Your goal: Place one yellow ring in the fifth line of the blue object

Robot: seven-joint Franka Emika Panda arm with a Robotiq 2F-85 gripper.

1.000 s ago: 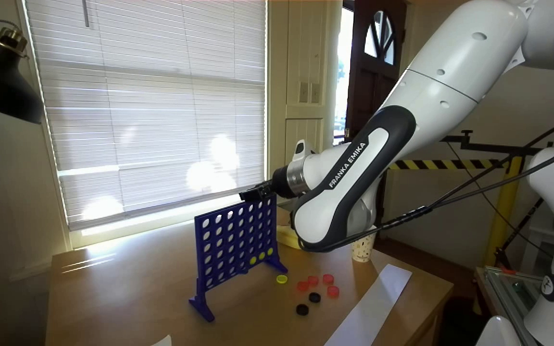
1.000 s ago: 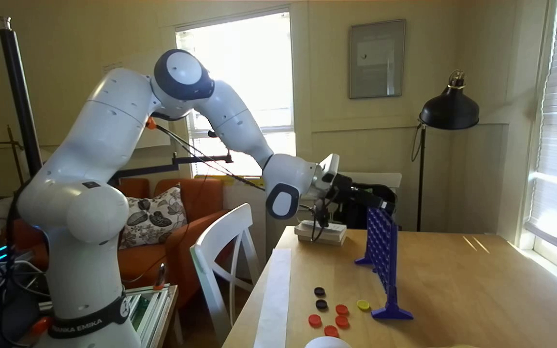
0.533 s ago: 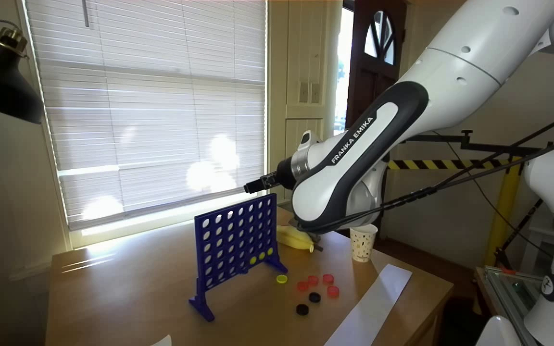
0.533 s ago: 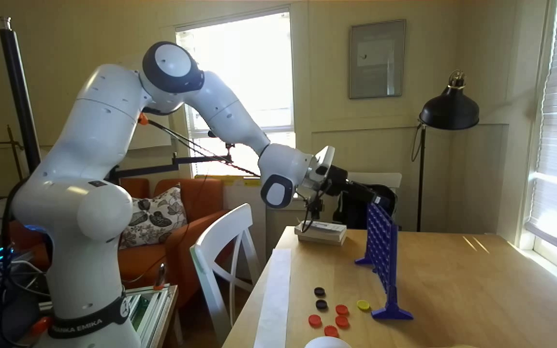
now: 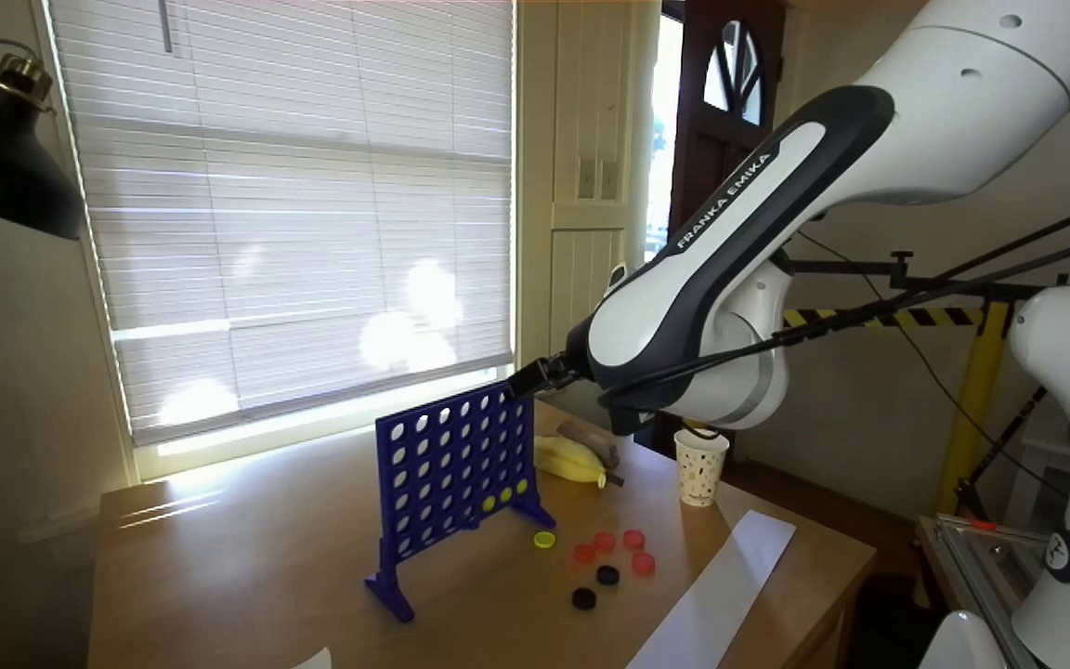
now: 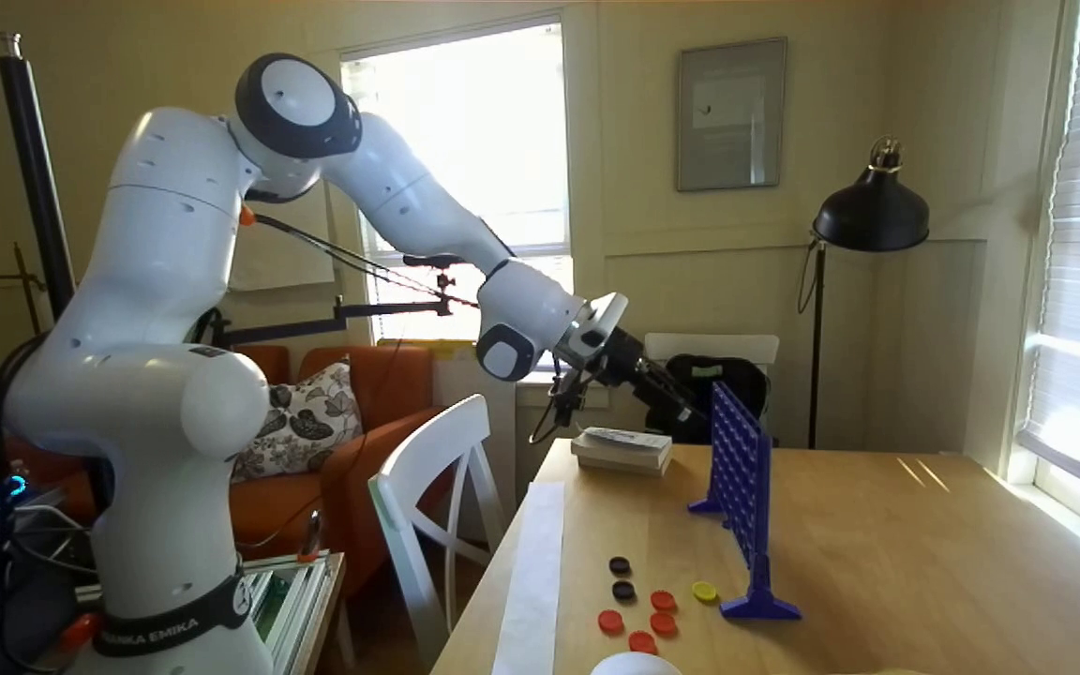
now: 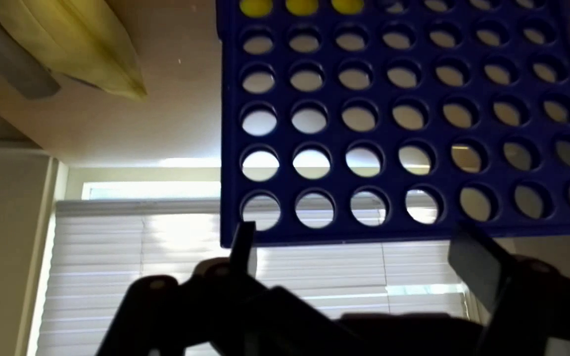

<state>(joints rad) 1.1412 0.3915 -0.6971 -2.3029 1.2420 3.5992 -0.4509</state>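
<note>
Holds the gripper (image 7: 353, 235) spread wide, with the two fingers (image 7: 478, 267) well apart in the wrist view. Grips nothing: shows just pale blinds (image 7: 322, 277) and the edge of the upright blue object (image 7: 386, 138) across the gap. Overlaps that edge with the fingertips (image 7: 243, 242) in the wrist view, yet stands apart from it in an exterior view, with the fingertips (image 6: 681, 405) slanting down just short of the top of the blue object. Looks too dark and too side-on in both exterior views to judge the spread from there.

Has the yellow ring (image 6: 704, 592) lying flat and loose on the wooden table (image 6: 896, 553) in both exterior views, near one end of the blue object and well apart from the gripper. Has three more yellow chips (image 7: 301, 6) side by side at one end of the blue object's bottom row, seen upside down at the top of the wrist view. Has four red chips (image 5: 604, 543) and two black chips (image 5: 607, 575) near the yellow ring.

Reads FRANKA EMIKA in white capitals along the dark panel (image 5: 724, 201) of the arm (image 5: 944, 121) in an exterior view. Reads only RANKA EMIKA on the dark collar (image 6: 174, 630) round the arm's base in an exterior view, with the leading letter out of sight. Bears a speckled pattern on the cup (image 5: 702, 469), with a mark low down too small to read. Bears print on the stacked books (image 6: 622, 455), also too small to make out.
</note>
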